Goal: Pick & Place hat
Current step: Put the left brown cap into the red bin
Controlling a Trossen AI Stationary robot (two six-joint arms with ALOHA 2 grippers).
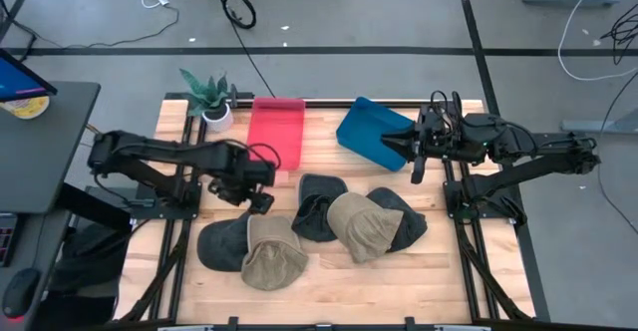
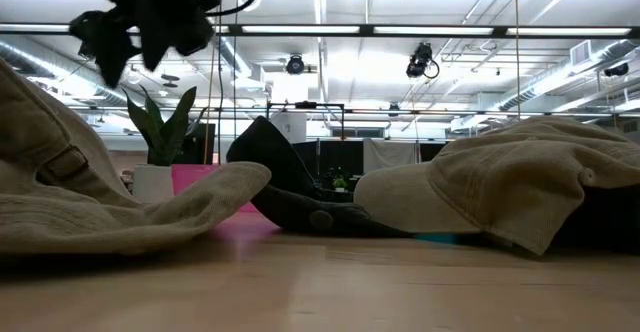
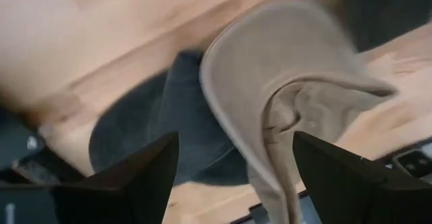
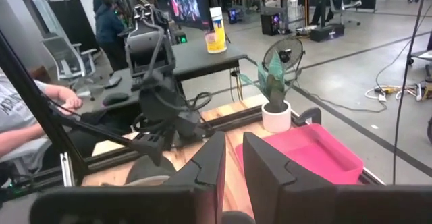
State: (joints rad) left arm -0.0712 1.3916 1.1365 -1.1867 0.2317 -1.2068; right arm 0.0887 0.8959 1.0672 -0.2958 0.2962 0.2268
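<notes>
Several hats lie on the wooden table (image 1: pixel 439 261). At the near left a tan hat (image 1: pixel 274 256) rests partly on a dark hat (image 1: pixel 219 243). Toward the middle, another tan hat (image 1: pixel 361 226) lies between two dark ones (image 1: pixel 319 206) (image 1: pixel 407 216). My left gripper (image 1: pixel 261 196) hangs open, pointing steeply down, just above the near-left pair. In its wrist view the fingers (image 3: pixel 235 143) stand wide on either side of the tan hat (image 3: pixel 283 69) and dark hat (image 3: pixel 155 129), touching neither. My right gripper (image 1: pixel 411 157) waits level over the blue tray's edge, fingers together and empty (image 4: pixel 233 163).
A red tray (image 1: pixel 276 130) and a blue tray (image 1: pixel 371 132) stand at the table's far edge, with a potted plant (image 1: pixel 209 100) at the far left corner. A person sits to the left of the table (image 4: pixel 27 116). Bare wood lies along the near right edge.
</notes>
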